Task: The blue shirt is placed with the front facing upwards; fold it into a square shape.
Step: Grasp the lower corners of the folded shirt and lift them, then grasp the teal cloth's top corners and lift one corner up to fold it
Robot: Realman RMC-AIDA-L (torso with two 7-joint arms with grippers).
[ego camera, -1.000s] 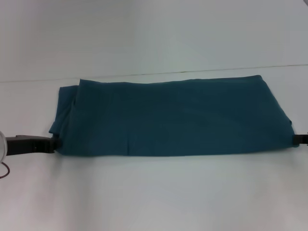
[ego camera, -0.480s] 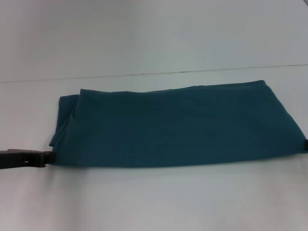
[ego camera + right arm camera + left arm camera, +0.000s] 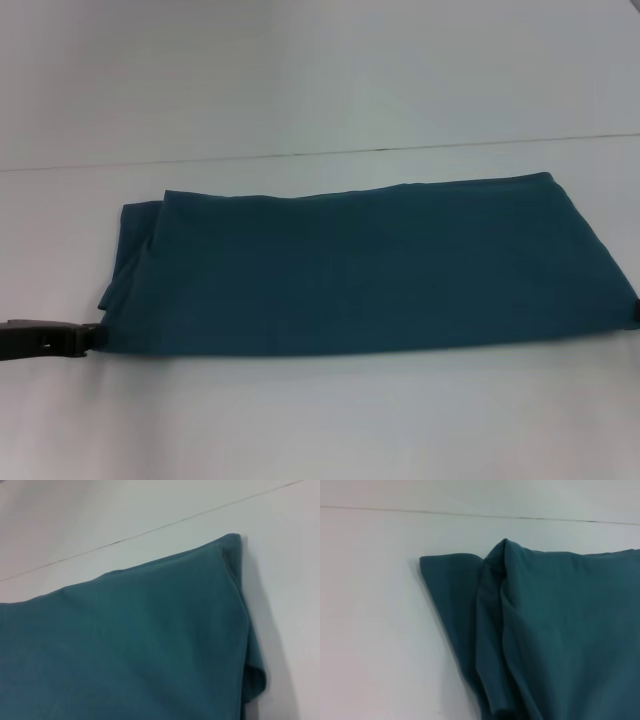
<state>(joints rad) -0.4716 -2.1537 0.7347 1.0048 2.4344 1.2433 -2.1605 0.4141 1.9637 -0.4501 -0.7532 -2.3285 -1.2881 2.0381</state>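
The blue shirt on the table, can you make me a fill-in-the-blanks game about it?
1. The blue shirt lies folded into a long ____ band, not yet a square.
2. It rests on a ____ table.
3. The left gripper is at the shirt's near ____ corner.
4. The right gripper shows only at the picture's ____ edge, at the shirt's other near corner.

Missing words: wide; white; left; right
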